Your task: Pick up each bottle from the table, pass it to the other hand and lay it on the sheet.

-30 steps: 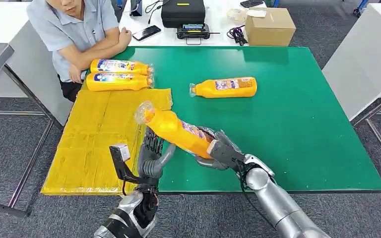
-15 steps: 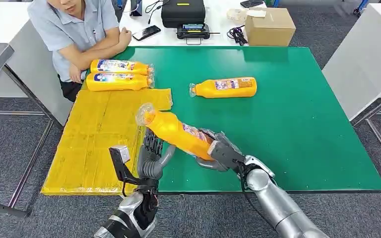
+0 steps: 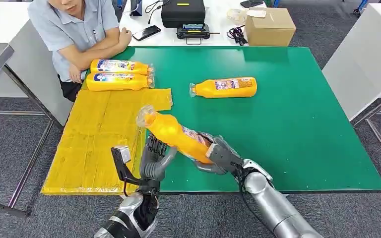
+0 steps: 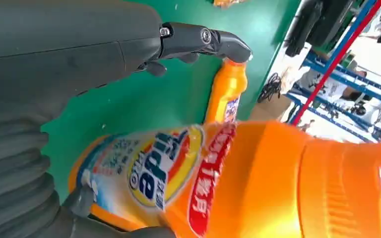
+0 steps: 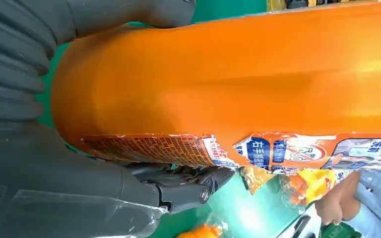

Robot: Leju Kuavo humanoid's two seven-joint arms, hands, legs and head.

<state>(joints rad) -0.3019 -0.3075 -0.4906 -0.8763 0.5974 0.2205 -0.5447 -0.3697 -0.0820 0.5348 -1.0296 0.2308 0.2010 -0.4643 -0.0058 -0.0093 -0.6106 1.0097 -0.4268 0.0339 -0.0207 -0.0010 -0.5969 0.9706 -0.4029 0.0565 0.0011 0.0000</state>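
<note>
Green covers the big surface, and a yellow sheet lies over its left end, just beyond the left hand. The right hand grips the fat bottom end of an orange bottle and holds it up off the surface, tilted, with the clear cap pointing away toward the sheet. I think it is held out like that so the other hand can take the middle. The left hand stands just under the bottle with its fingers apart, holding nothing; I cannot tell if it touches the bottle yet.

Two more bottles already lie side by side on the far end of the sheet, well past the left hand, beside a person's arm. One bottle lies flat on the green, far out beyond the right hand, waiting its turn.

Since a second ago, the held bottle has come a little closer to the left hand, and the right arm has slid in with it. The left hand has hardly moved.
</note>
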